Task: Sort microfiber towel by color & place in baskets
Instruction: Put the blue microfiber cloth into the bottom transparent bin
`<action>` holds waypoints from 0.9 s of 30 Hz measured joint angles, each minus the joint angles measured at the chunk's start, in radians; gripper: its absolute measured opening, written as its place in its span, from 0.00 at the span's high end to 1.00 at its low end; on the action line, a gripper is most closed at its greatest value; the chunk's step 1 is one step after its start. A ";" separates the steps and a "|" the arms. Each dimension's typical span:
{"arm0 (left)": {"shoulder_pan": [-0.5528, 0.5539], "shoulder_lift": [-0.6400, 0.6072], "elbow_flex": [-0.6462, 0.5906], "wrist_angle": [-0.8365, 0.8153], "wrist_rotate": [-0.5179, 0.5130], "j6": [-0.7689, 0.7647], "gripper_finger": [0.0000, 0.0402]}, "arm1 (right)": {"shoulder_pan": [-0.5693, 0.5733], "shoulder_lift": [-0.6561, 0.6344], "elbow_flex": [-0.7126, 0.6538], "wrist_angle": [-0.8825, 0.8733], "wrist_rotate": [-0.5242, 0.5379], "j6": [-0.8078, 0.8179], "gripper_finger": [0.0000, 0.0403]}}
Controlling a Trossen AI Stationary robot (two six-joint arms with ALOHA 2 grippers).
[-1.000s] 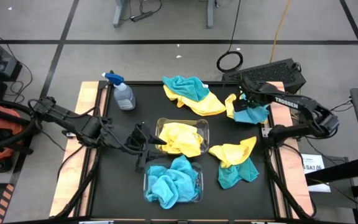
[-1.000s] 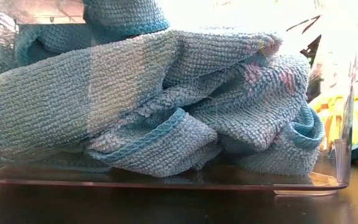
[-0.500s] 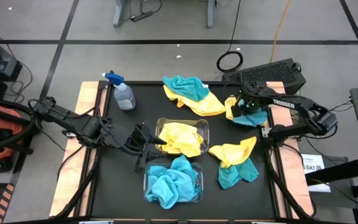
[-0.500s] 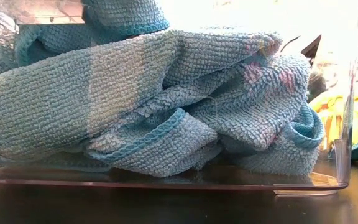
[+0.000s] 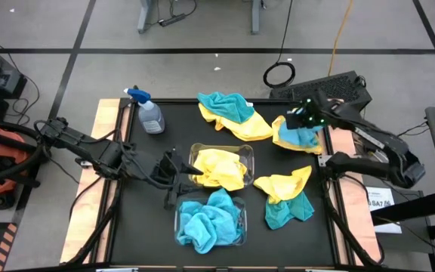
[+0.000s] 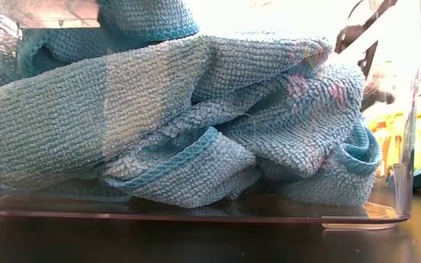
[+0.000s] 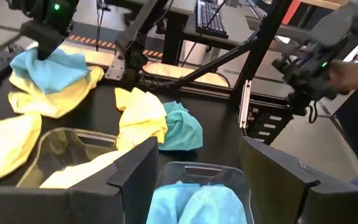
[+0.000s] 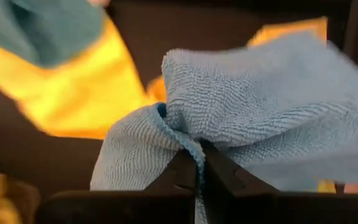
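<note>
My right gripper (image 5: 306,119) is shut on a teal-blue towel (image 5: 303,137) that lies on a yellow towel (image 5: 284,139) at the table's far right. My left gripper (image 5: 189,175) stands open at the left side of the two clear baskets. The farther basket (image 5: 248,155) holds yellow towels and the nearer basket (image 5: 242,227) holds teal-blue ones. A teal and yellow pile (image 5: 234,115) lies at the far middle. Another yellow and teal pile (image 5: 285,196) lies right of the baskets. My right gripper pinches a raised fold (image 8: 188,144) of the teal-blue towel between its two fingers, coming from above and pointing down. The cloth bunches to a peak at the fingers and spreads out below them. Its lower part (image 7: 58,68) rests on the yellow towel.
A clear spray bottle (image 5: 149,115) with a blue trigger stands at the far left of the table. Wooden strips (image 5: 97,174) run along the table's left and right edges. A dark box (image 5: 331,89) sits beyond the far right corner.
My right gripper has shut on the teal-blue towel and has risen a little, drawing the towel's middle up into a peak, while its edges stay on the yellow towel. More of that yellow towel shows now.
</note>
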 joint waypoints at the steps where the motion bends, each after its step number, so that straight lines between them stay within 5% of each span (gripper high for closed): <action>1: 0.000 0.000 0.000 0.008 -0.002 0.007 0.43 | 0.004 -0.020 0.020 -0.006 -0.009 0.000 1.00; 20: 0.134 0.000 0.000 0.092 -0.085 0.057 0.42 | 0.301 -0.146 0.399 0.135 -0.359 0.002 1.00; 27: 0.174 0.000 0.000 0.152 -0.084 0.056 0.23 | 0.480 -0.120 0.404 0.254 -0.382 0.007 1.00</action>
